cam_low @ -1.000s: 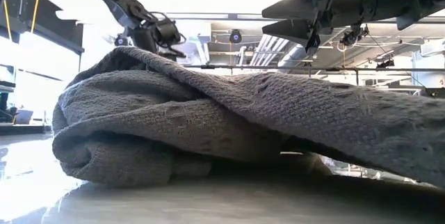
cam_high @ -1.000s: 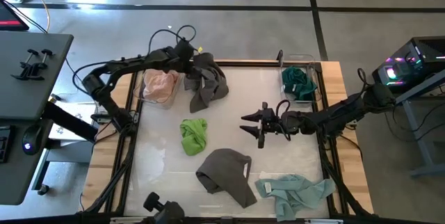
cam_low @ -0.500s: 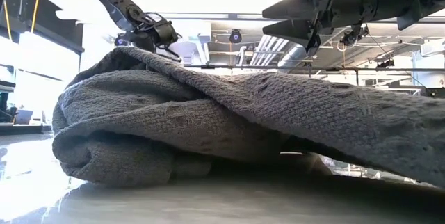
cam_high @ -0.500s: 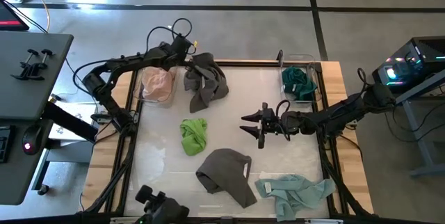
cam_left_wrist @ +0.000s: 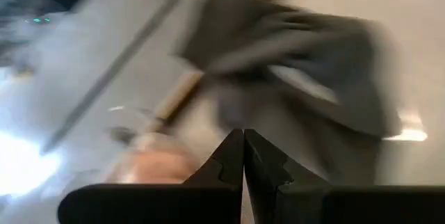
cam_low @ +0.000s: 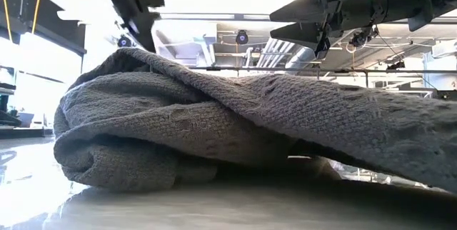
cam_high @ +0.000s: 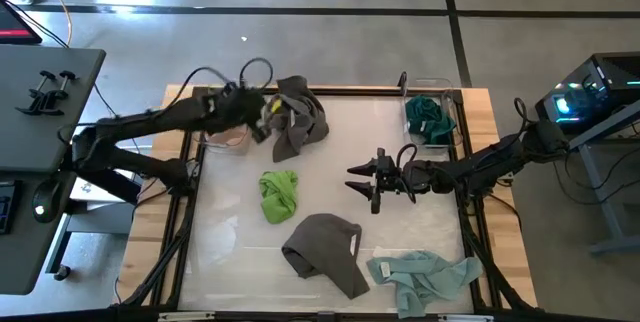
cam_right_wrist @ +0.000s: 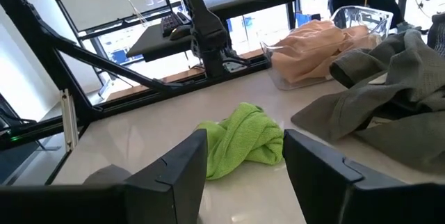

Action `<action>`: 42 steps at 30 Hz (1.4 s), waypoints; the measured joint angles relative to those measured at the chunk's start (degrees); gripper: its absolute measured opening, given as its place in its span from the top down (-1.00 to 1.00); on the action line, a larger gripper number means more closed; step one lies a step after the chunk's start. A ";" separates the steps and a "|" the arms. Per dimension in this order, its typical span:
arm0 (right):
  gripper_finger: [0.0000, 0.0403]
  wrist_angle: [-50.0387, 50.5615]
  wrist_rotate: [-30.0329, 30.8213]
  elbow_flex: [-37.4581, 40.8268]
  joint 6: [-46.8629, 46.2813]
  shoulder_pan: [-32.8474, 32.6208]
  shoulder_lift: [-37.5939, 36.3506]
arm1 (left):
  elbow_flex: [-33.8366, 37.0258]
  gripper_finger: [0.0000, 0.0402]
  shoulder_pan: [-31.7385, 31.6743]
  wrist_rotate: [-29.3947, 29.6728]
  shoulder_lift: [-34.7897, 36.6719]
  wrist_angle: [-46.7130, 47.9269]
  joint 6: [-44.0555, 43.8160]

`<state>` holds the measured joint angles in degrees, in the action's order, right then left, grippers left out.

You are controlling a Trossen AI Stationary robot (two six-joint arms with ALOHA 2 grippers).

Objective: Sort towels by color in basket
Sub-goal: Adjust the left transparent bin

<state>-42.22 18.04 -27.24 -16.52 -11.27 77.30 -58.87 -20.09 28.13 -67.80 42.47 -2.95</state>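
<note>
Meanwhile, the left gripper (cam_high: pixel 262 125), fingers closed and empty, is seen beside a dark grey towel (cam_high: pixel 298 114) and the pink towel (cam_right_wrist: pixel 313 44); lime green towel (cam_high: pixel 278 194) mid-table; right gripper (cam_high: pixel 362 181) held open; teal towel (cam_high: pixel 428 115) binned far right.

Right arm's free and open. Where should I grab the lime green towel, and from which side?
Judging from the high view, take the lime green towel at its bunched upper end, where the folds stand thickest, coming straight down. It lies crumpled and alone on the table, with bare surface around it. The right gripper hangs open beside it, so a short move toward the left arm's side should reach.
</note>
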 joint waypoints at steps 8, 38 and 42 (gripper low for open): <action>0.08 -0.45 0.02 0.00 0.66 0.39 0.00 | -0.04 0.99 10.72 -10.04 7.91 9.77 -12.74; 0.08 -0.40 -0.05 0.00 1.54 0.35 0.00 | 0.00 0.26 -5.67 -14.48 -10.57 28.27 -9.05; 0.08 -0.03 -0.14 0.00 1.54 0.35 0.00 | 0.00 0.40 -6.69 -15.18 -12.12 27.42 -7.95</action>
<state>-42.25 17.91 -27.24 -14.98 -10.92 77.30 -58.87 -26.78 12.95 -79.92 69.88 -10.90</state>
